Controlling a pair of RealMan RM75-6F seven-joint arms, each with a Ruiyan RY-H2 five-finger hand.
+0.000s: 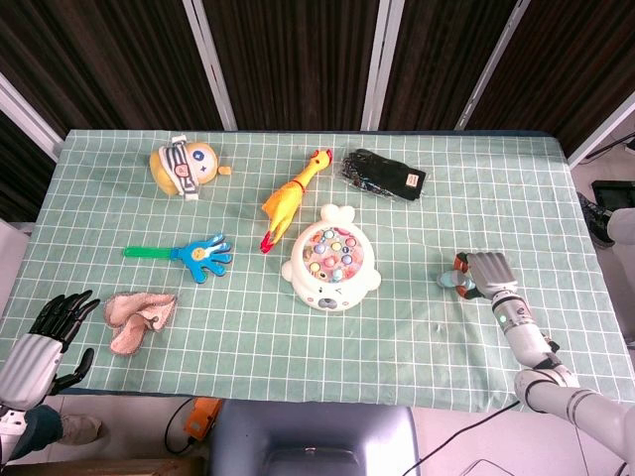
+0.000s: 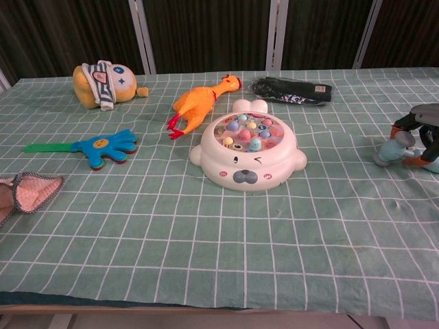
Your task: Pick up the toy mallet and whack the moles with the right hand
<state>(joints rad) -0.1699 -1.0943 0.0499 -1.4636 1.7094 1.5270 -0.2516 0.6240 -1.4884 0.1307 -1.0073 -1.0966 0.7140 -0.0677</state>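
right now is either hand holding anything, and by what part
The right hand has its fingers around the toy mallet, seemingly at the handle; firmness cannot be told. The left hand holds nothing.
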